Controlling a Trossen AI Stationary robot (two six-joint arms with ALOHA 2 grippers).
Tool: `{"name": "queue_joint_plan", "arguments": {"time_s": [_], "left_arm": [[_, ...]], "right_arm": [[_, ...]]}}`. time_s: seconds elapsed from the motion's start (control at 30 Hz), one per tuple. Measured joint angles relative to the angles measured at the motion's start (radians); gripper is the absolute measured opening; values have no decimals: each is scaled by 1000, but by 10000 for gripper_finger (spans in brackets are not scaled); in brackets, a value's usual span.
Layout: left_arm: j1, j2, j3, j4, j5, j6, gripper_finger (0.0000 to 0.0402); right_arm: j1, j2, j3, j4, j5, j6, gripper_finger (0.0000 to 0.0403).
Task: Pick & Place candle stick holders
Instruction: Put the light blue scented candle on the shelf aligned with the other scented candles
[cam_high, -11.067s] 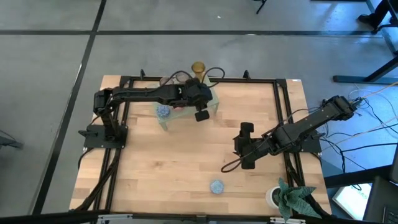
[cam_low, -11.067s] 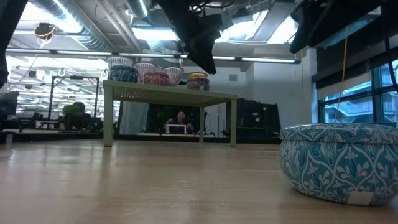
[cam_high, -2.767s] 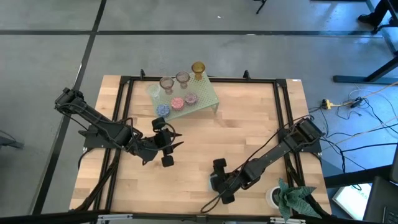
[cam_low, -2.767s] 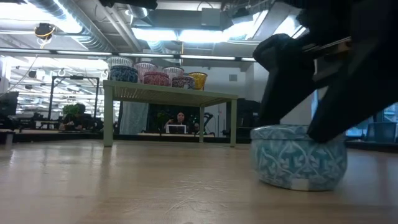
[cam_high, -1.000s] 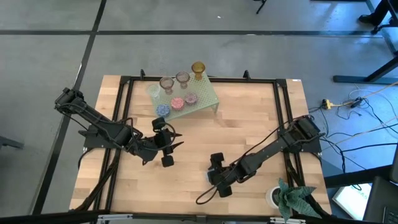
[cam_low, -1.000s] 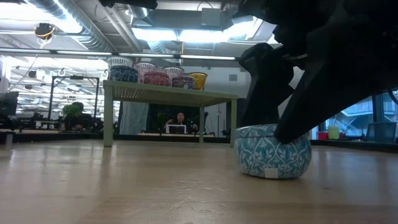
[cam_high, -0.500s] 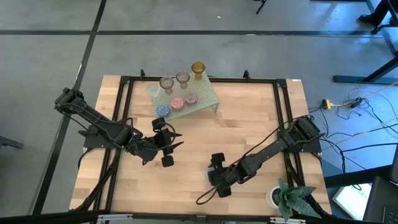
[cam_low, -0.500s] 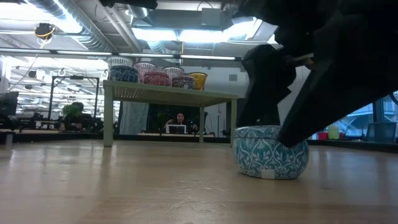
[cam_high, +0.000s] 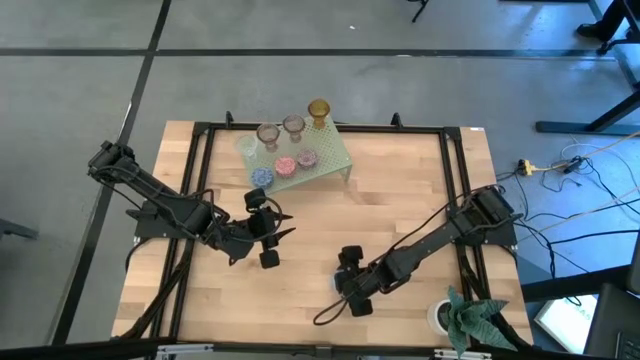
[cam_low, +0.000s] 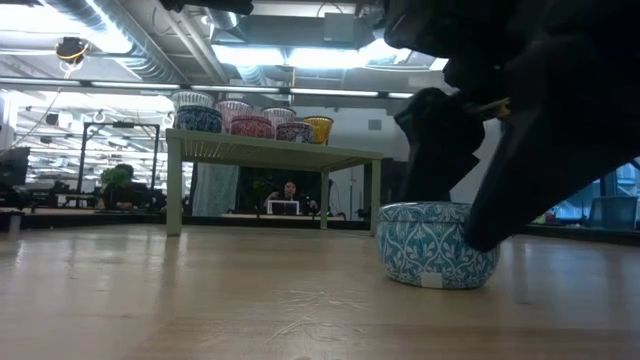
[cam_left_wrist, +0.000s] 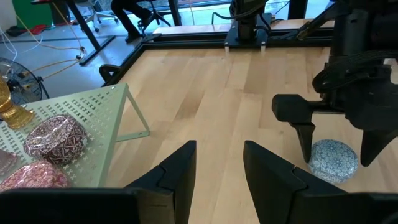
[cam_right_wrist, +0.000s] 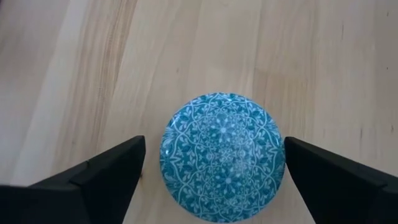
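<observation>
Teal patterned holder sits on the bare wood table, well apart from the green rack carrying the other holders. The right gripper straddles it, fingers spread wide and clear of its sides. Squat, rigid and probably glossy, it looks slippery; grip across its widest girth. The left gripper, part-open and empty, waits near the rack.

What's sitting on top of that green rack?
The rack carries several small holders, blue, pink and clear; an amber one stands by its far edge. Nothing shows beneath it.
</observation>
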Motion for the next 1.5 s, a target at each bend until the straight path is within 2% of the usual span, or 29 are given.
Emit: {"name": "queue_joint_plan", "arguments": {"time_s": [0.4,0.57,0.73,1.03,1.27,1.5], "left_arm": [[0,0,0,0,0,0,130],[0,0,0,0,0,0,130],[0,0,0,0,0,0,130],[0,0,0,0,0,0,130],[0,0,0,2,0,0,130],[2,-1,0,8,0,0,130]], "right_arm": [[-9,0,-34,12,-1,28,377],[-9,0,-69,26,-34,54,348],[-14,0,-69,117,-51,50,316],[-33,0,-69,135,-47,26,322],[-56,0,-69,139,-66,24,299],[-74,0,-69,139,-86,23,301]]}}
